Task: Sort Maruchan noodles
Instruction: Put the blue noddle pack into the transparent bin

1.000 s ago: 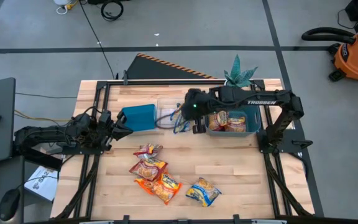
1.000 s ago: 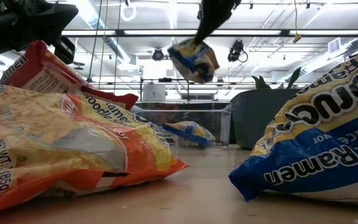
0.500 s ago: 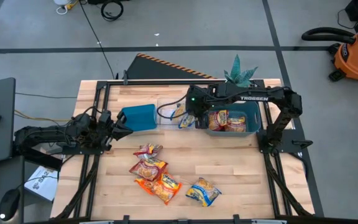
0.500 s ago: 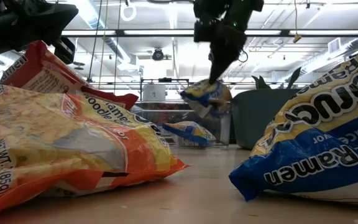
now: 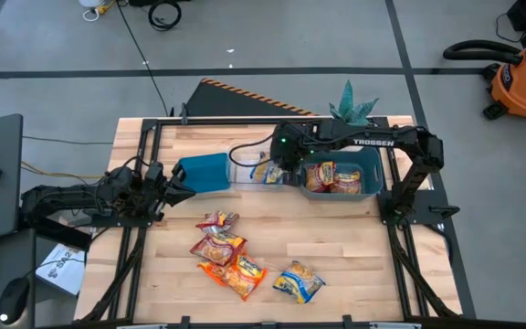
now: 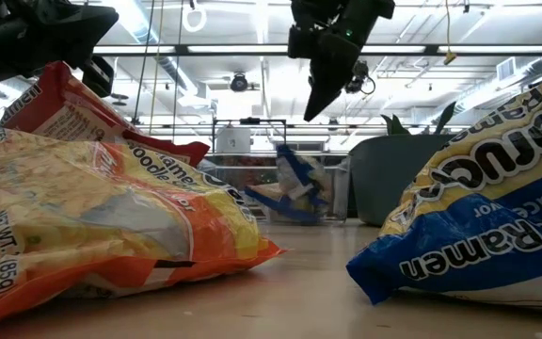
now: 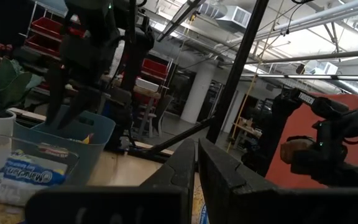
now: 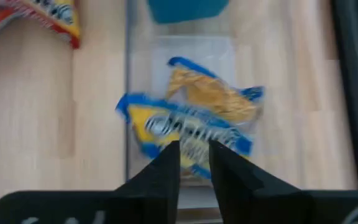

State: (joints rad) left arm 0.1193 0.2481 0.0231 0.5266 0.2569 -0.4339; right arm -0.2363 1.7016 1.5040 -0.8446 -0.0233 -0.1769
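Note:
My right gripper [image 5: 278, 164] [image 8: 194, 152] hangs open over the clear bin [image 5: 245, 157], touching nothing. Under it a blue-and-yellow Maruchan packet [image 8: 185, 127] [image 6: 299, 184] shows blurred inside the bin, on top of another such packet [image 8: 213, 96]. Several more packets lie flat on the near half of the table: a red-pink one [image 5: 217, 220], two orange ones [image 5: 217, 245] [image 5: 236, 273] and a blue-and-yellow one [image 5: 299, 281]. My left gripper [image 5: 173, 187] [image 7: 196, 163] waits shut at the table's left, beside the teal bin [image 5: 203, 172].
A grey-blue bin [image 5: 369, 169] to the right of the clear bin holds orange packets [image 5: 331, 177]. A potted plant [image 5: 352, 109] stands at the far edge. In the low view an orange packet [image 6: 111, 226] and a blue one [image 6: 478, 235] fill the foreground.
My right gripper held the blue-and-yellow packet over the clear bin, lowered it and let go. The packet, which hung lifted clear below the fingers, has dropped into the clear bin, and the gripper now stands above it.

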